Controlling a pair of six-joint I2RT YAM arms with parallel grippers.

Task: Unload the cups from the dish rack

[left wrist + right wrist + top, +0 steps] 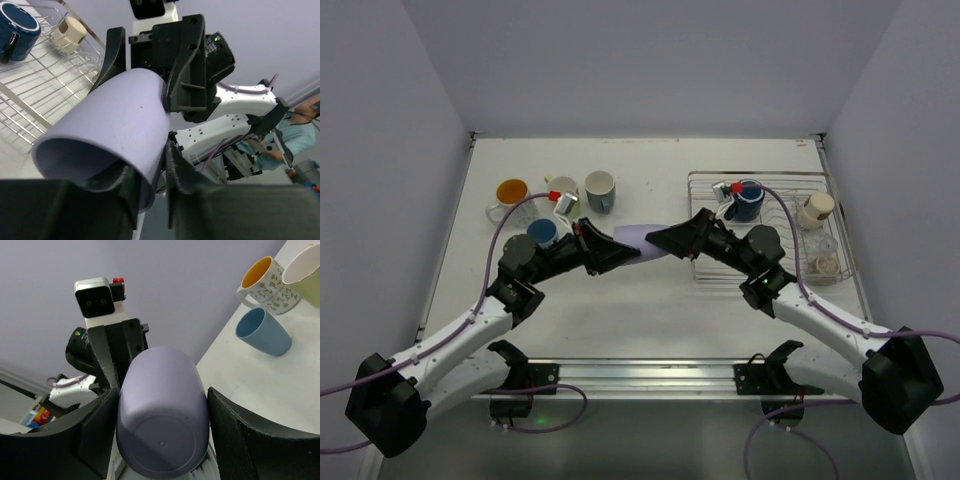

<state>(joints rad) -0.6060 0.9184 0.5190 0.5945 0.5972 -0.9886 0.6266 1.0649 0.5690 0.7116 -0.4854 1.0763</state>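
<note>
Left gripper (150, 192): fingers narrowly apart, one inside the mouth of the lavender cup (115, 120) and one outside, straddling its rim wall. A sliver of light shows beside the outer finger, so I cannot tell whether it is clamped.
Right gripper (162, 432): tip to tip with the left one, its fingers pressed on opposite sides of the cup's body near the base, holding it.
Lavender cup: lying on its side in the air between the two grippers, clear of the table (650, 310), mouth toward the left gripper and base toward the right.
Behind the left gripper's wrist: a light blue cup (542, 233) just beside the arm. Farther off stand an orange-inside mug (511, 192), a pale mug (563, 188) and a grey mug (599, 190).
Behind the right gripper: the dish rack (700, 180), its near edge partly under the right forearm.
Inside the rack: a navy cup (748, 200) nearest the right wrist, and a cream cup (815, 208) farther toward the rack's outer side.
</note>
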